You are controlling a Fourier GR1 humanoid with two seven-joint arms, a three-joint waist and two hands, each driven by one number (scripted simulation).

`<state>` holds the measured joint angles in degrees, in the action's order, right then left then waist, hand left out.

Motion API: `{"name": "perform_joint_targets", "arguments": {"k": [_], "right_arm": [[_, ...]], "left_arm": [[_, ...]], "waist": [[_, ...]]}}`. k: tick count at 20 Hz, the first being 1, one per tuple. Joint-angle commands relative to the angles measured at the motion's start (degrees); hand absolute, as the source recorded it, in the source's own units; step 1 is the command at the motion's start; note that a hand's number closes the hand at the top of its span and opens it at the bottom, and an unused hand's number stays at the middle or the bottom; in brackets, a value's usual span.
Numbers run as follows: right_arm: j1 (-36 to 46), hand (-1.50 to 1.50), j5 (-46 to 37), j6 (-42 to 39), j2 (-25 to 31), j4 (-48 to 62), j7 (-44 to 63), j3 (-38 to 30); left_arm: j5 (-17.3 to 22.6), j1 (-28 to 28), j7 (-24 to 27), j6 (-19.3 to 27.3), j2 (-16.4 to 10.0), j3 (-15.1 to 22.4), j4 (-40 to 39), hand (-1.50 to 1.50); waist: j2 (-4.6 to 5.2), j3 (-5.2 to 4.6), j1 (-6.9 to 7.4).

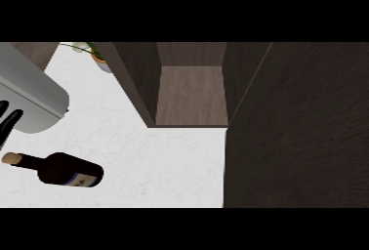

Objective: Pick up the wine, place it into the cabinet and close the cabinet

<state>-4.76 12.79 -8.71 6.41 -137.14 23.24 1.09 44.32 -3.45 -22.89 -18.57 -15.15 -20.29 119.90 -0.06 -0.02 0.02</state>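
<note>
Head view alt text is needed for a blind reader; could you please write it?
A wine bottle stands upright on the white counter, left of an open cabinet. The left hand rests open at the left edge.

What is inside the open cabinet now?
Only its bare wooden shelf shows in the cabinet; the wine stands outside on the counter. The inside's upper part is cut off by the view.
</note>
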Motion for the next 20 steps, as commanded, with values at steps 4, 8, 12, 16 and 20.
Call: {"name": "perform_joint_targets", "arguments": {"k": [4, 8, 12, 16, 20], "right_arm": [[-4.89, -1.50, 1.58, -2.31, -0.86, -2.02, -1.74, -1.26], [1.19, -1.50, -2.24, 1.43, -2.14, -2.34, 4.06, 3.44], [-0.23, -1.50, -1.62, -1.95, -1.97, 1.03, -1.66, 0.28], [-0.82, -1.50, -2.60, -0.42, -3.09, -1.17, 1.39, 2.78], [-0.33, -1.50, -1.87, -0.46, -3.07, -3.03, 1.58, 2.07]], "left_arm": [[-2.75, -4.69, 5.83, -8.43, 1.36, -3.96, -6.29, -1.50], [-2.47, 2.00, 5.49, -9.34, -2.62, -5.66, -14.04, -1.50], [-7.51, -1.47, 8.46, -11.65, 0.55, -4.78, -13.95, -1.50], [-9.01, 0.41, 11.71, -15.68, -1.27, -6.44, -22.09, -1.50], [-12.41, 0.55, 14.94, -17.03, -1.15, -7.62, -26.19, -1.50]], "waist": [[-0.01, 0.01, -0.09], [0.05, -0.01, -0.15], [0.03, 0.01, -0.02], [0.05, 0.00, -0.12], [0.05, 0.00, -0.15]]}}
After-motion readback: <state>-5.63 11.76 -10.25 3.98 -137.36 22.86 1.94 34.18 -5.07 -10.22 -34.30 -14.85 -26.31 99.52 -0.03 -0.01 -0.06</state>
